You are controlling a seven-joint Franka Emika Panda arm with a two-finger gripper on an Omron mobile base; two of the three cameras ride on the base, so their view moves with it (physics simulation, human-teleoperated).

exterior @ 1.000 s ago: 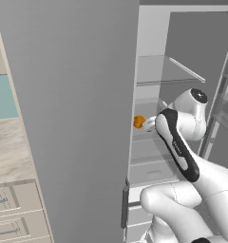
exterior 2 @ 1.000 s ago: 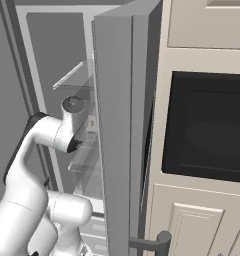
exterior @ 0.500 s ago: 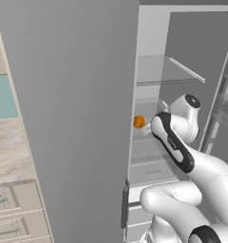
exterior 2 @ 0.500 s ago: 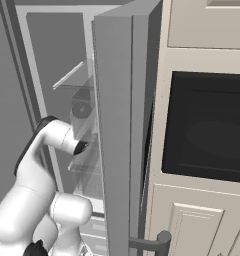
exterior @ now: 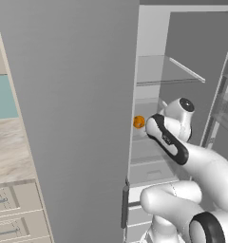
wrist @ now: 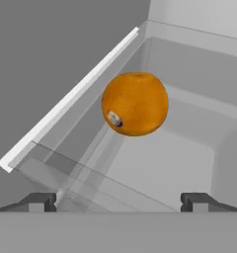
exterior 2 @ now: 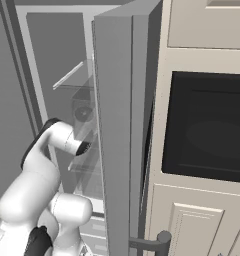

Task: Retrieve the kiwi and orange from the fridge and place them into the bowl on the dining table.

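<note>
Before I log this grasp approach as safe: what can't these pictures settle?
- Kiwi: which part of the fridge holds it.
- Orange: in the left base view, just left of the arm.
- Fingers: tips only; spread wide, apart from the orange.
- Bowl, dining table: their state.

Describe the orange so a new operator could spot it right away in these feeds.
Start at the tall grey fridge with its doors open and look into the white interior, on the glass shelf at mid height. The orange is a small bright ball there, ahead of the open claw. A small sticker marks its skin.
</note>
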